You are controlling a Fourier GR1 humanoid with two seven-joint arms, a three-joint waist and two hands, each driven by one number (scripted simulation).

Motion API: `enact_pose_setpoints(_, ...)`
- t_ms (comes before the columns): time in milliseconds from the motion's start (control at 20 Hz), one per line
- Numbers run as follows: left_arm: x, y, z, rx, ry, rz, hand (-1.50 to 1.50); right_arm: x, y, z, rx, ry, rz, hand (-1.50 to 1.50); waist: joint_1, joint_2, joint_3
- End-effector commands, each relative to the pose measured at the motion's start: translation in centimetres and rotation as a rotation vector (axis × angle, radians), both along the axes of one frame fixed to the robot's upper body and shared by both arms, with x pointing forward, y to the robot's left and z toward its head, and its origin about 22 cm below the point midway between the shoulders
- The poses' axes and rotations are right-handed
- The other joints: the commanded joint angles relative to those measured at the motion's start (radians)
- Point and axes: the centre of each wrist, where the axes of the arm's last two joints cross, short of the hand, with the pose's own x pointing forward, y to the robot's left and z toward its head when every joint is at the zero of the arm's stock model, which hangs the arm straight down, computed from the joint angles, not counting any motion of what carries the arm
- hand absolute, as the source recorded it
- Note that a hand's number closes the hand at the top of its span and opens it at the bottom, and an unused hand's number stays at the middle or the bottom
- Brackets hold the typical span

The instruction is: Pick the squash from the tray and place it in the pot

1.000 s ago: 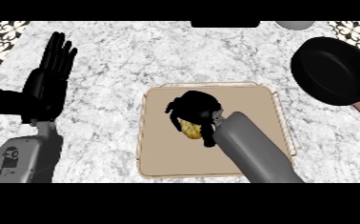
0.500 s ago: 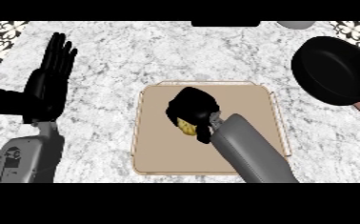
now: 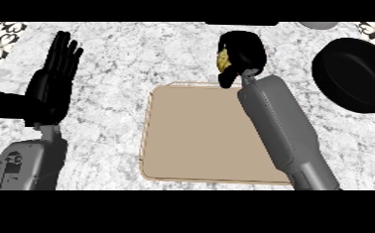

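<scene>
Squash (image 3: 222,58) sits curled inside my right robot hand (image 3: 243,53), above the surface beyond the tray (image 3: 190,133), well short of the pot (image 3: 350,74). I judge it light, stiff and smooth-skinned, best wrapped mid-body. Left robot hand (image 3: 51,86) rests open.

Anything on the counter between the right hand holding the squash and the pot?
Nothing: the head view shows bare marble counter between the right hand, shut on the squash, and the pot.

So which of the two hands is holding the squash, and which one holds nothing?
The right hand, above the tray's far edge, curls round the yellow squash. The left hand rests open, fingers up, at the view's left.
</scene>
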Motion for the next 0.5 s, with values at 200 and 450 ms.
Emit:
enact_pose_setpoints(200,0.3,-1.5,0.2,0.001,0.001,-0.069,0.00,3.5,-1.0,8.4,-0.022,-0.323,-0.685,1.50,0.042,0.002,-0.003)
enact_pose_setpoints(450,0.8,-1.5,0.7,0.004,-0.007,-0.061,0.00,4.9,-1.5,11.4,-0.076,-0.547,-0.912,1.50,0.049,0.006,-0.001)
